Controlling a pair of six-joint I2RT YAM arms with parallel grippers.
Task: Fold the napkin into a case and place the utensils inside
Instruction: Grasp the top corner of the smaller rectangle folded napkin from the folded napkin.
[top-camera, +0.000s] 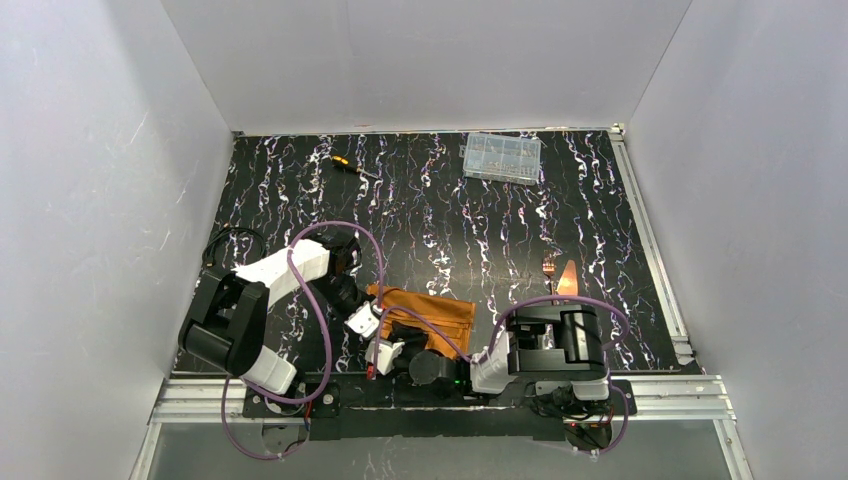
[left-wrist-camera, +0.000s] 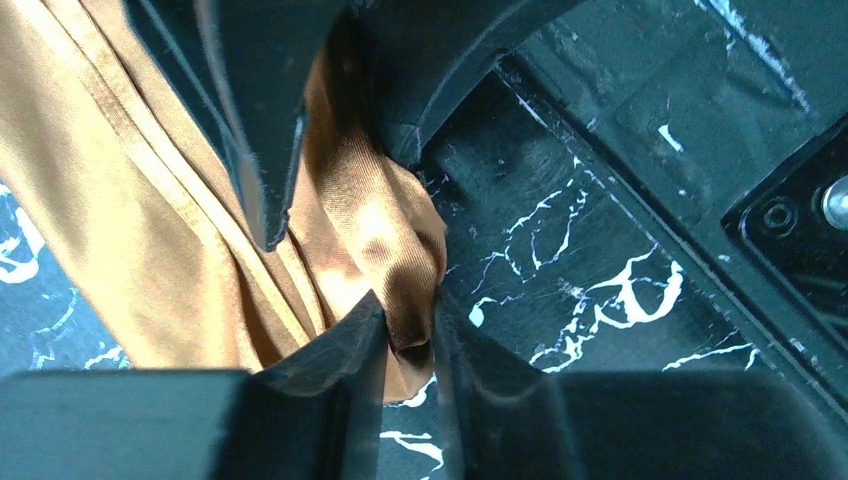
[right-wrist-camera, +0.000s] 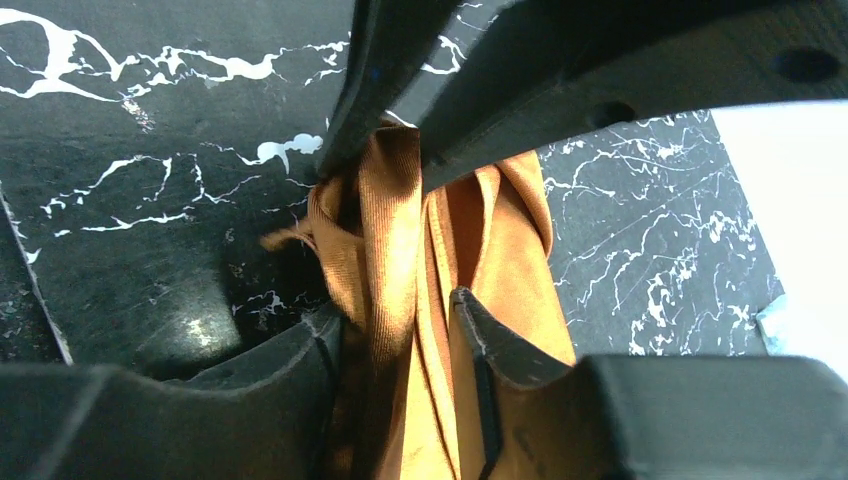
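Observation:
The rust-orange napkin lies bunched near the table's front edge, between the two arms. My left gripper has its fingers nearly together, with a fold of the napkin pinched between them. From the opposite side my right gripper straddles the same bunch of napkin; its jaws stand partly apart with cloth hanging loosely between them. The two grippers face each other closely, each seeing the other's fingers above the cloth. The copper utensils, one a fork, lie on the table right of the napkin.
A yellow-and-black screwdriver and a clear compartment box lie at the back of the black marbled table. An aluminium rail runs along the right side, another along the near edge. White walls enclose three sides.

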